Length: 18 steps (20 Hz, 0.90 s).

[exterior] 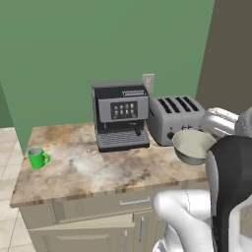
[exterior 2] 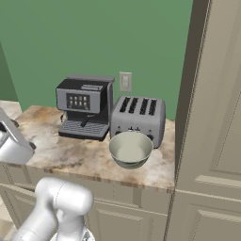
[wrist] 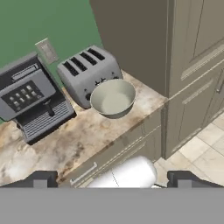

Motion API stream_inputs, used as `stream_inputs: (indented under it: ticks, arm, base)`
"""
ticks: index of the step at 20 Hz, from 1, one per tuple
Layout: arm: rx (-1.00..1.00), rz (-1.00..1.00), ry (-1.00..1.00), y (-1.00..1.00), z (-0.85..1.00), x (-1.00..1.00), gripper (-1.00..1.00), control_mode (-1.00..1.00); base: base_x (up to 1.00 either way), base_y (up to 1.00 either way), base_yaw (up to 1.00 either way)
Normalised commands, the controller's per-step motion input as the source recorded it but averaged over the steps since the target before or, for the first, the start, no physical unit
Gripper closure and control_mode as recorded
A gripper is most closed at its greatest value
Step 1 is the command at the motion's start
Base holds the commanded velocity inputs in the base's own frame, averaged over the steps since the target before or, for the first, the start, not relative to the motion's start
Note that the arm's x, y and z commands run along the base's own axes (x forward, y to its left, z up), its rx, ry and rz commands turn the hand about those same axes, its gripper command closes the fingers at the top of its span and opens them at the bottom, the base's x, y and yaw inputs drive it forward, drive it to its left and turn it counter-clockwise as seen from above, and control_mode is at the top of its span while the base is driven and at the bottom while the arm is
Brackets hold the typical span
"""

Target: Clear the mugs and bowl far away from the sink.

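Marbled bench (wrist: 74, 144) carries the bowl (wrist: 113, 98), likely rigid and smooth, best pinched at its rim by the wide-open, empty tool (wrist: 111, 178).

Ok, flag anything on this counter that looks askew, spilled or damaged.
Nothing stands out. The bowl sits upright in front of the toaster, the green mug stands upright near the counter's left end, and the coffee machine is square to the wall. No spills.

A home kitchen — marble-look counter (exterior 2: 70, 155), espresso machine (exterior 2: 84, 107), toaster (exterior 2: 139, 117), cabinets (exterior 2: 212, 141).
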Motion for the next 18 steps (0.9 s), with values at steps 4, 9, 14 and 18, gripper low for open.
stream_inputs:
  ticks: [4,9,14,18]
  arm:
    - [-0.18,0.01,0.00,-0.04,-0.11,-0.03,-1.00,-1.00]
    - [-0.01,0.10,0.00,-0.10,0.28,0.00,-1.00,-1.00]
    - [0.00,0.13,-0.03,-0.20,0.02,0.04,-1.00,-1.00]
    - [0.00,0.15,0.01,-0.10,0.00,0.00,-1.00,-1.00]
  base:
    - [0.00,0.00,0.00]
    - [0.00,0.00,0.00]
    - [0.00,0.00,0.00]
    - [0.00,0.00,0.00]
